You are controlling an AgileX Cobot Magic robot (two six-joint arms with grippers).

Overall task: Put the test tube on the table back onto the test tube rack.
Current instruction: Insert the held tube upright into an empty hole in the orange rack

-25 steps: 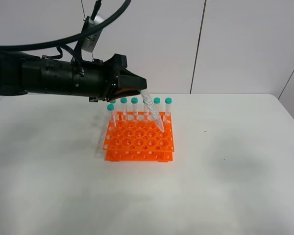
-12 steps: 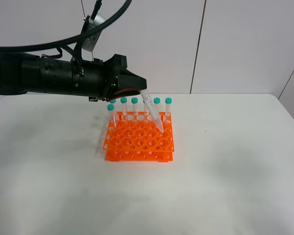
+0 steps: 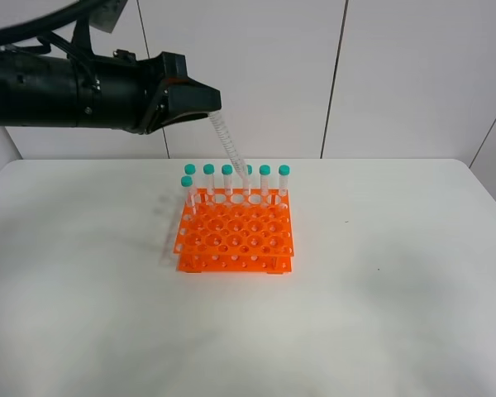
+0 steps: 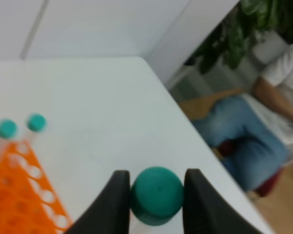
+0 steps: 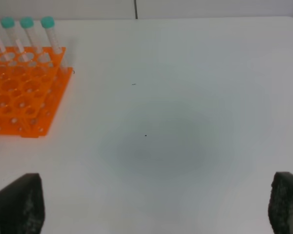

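Left gripper (image 3: 200, 101): reaches in from the left, well above the table (image 3: 380, 273). Its 2 black fingers (image 4: 115, 204) are clamped on the teal cap (image 4: 156, 195) of the test tube (image 3: 228, 142), 1 finger on each side of the cap.

Test tube: off the table, in the air. It is tilted, cap end up in the gripper and conical tip pointing down and to the right. In the high view the tip lies at about the height of the caps of the back row of the test tube rack (image 3: 236, 236). Whether it touches any of them, I cannot tell.

Test tube rack: orange, flat on the table, near the middle and toward the far edge. Racked tubes (image 3: 264, 180) stand upright along its back row, plus 1 at the left side; 7 teal caps can be counted in the high view. The front rows of holes are empty.

Right gripper (image 5: 151, 207): not seen in the high view. Its own camera shows 2 dark fingertips at opposite edges of the picture, wide apart, with nothing between them. Bare table lies below, and the rack sits off to one side.
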